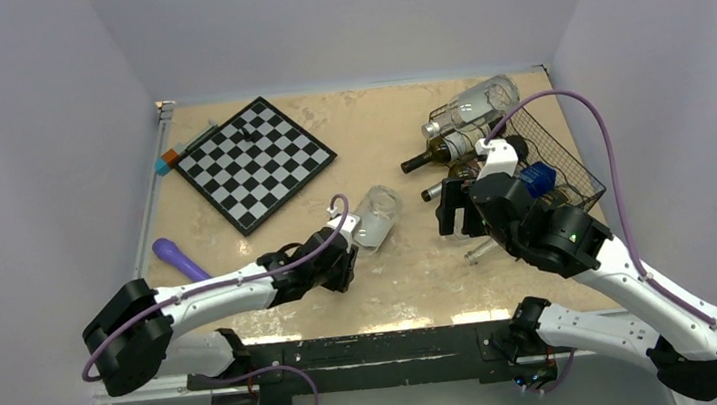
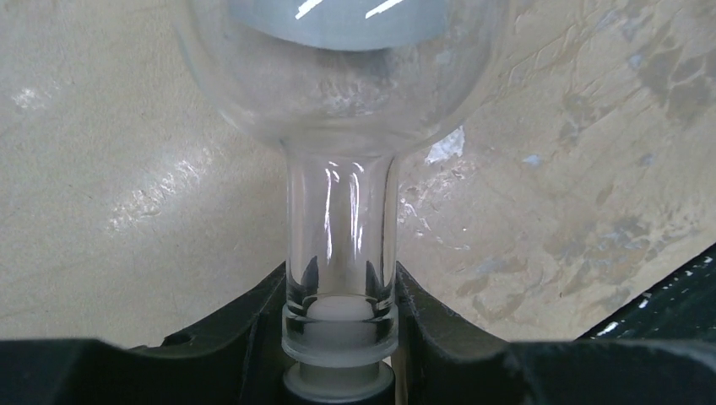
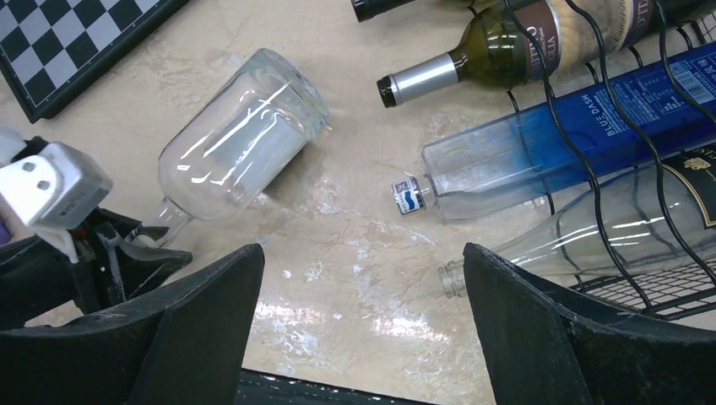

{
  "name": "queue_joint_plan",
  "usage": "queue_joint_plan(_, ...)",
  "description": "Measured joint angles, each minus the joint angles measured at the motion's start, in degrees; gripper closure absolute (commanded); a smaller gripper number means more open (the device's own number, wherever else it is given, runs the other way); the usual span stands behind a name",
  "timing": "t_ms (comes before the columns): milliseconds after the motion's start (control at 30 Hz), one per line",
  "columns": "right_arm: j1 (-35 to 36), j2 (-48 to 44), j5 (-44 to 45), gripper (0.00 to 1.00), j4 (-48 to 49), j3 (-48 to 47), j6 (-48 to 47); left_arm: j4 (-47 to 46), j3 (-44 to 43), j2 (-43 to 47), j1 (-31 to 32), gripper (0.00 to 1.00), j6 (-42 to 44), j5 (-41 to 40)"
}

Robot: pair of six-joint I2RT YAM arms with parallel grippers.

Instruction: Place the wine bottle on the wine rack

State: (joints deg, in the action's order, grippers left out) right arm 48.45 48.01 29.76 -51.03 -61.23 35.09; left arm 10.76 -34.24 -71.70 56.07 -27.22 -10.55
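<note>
Wine bottle (image 1: 375,217), clear glass, neck clamped in left tool (image 2: 341,297).

Six bottles show at least: one clear bottle (image 1: 376,216) apart from the rest, and five at the single rack (image 1: 571,155), namely two clear, one blue bottle (image 1: 538,179) and two dark. One chessboard (image 1: 255,163). One purple thing (image 1: 177,259).

Clear wine bottle (image 2: 341,211) neck between left gripper (image 2: 340,299) jaws.
</note>
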Motion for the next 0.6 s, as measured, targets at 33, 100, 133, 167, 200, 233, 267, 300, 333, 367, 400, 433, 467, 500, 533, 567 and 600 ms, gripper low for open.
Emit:
queue_joint_plan(33, 0.00, 0.00, -0.04, 0.08, 0.11, 0.15, -0.02, 0.55, -0.44, -1.01, 0.00, 1.00, 0.00, 0.07)
queue_joint_plan(100, 0.00, 0.00, -0.42, 0.08, 0.13, 0.50, -0.02, 1.33, -1.20, -3.13, 0.00, 1.00, 0.02, 0.22)
queue_joint_plan(133, 0.00, 0.00, -0.59, 0.08, 0.11, 0.66, -0.02, 1.53, -1.36, -3.76, 0.00, 1.00, 0.04, 0.35)
queue_joint_plan(167, 0.00, 0.00, -0.68, 0.08, 0.11, 0.76, -0.02, 1.68, -1.42, -4.13, 0.00, 1.00, 0.11, 0.46)
queue_joint_plan(200, 0.02, -0.02, -0.81, 0.08, 0.11, 0.90, -0.04, 1.95, -1.60, -4.59, 0.00, 1.00, 0.37, 0.57)
queue_joint_plan(233, 0.00, -0.04, -0.83, 0.08, 0.20, 1.09, -0.04, 2.25, -1.86, -5.09, 0.00, 1.00, 0.57, 0.66)
queue_joint_plan(267, 0.00, -0.07, -0.85, 0.08, 0.24, 1.29, -0.04, 2.45, -2.10, -5.64, 0.00, 1.00, 0.87, 0.70)
queue_joint_plan(300, 0.00, -0.09, -0.85, 0.08, 0.28, 1.51, -0.04, 2.60, -2.38, -6.29, 0.00, 1.00, 1.03, 0.70)
queue_joint_plan(333, 0.00, -0.09, -0.85, 0.08, 0.28, 1.77, -0.04, 2.82, -2.78, -7.15, 0.00, 1.00, 1.33, 0.66)
queue_joint_plan(367, 0.00, -0.09, -0.87, 0.08, 0.28, 1.97, -0.04, 3.06, -3.28, -8.17, 0.00, 1.00, 1.42, 0.57)
queue_joint_plan(400, 0.00, -0.11, -0.87, 0.08, 0.28, 2.14, -0.02, 3.28, -3.85, -9.27, 0.00, 0.99, 1.55, 0.48)
queue_joint_plan(433, 0.02, -0.15, -0.90, 0.08, 0.26, 2.23, -0.02, 3.32, -4.22, -10.10, 0.00, 0.92, 1.62, 0.33)
queue_joint_plan(467, 0.00, -0.20, -0.90, 0.08, 0.28, 2.34, -0.02, 3.45, -4.63, -10.91, 0.00, 0.85, 1.81, 0.17)
queue_joint_plan(500, 0.00, -0.35, -0.92, 0.08, 0.26, 2.40, -0.02, 3.63, -5.03, -11.32, 0.00, 0.79, 1.95, -0.09)
queue_joint_plan(533, 0.00, -0.50, -0.90, 0.08, 0.26, 2.45, -0.02, 3.58, -5.20, -11.47, 0.00, 0.74, 2.12, -0.22)
queue_joint_plan(567, 0.00, -0.68, -0.90, 0.08, 0.26, 2.45, -0.02, 3.58, -5.29, -11.58, -0.02, 0.68, 2.36, -0.35)
queue_joint_plan(600, 0.00, -0.81, -0.90, 0.08, 0.28, 2.45, -0.02, 3.54, -5.31, -11.69, -0.02, 0.66, 2.56, -0.44)
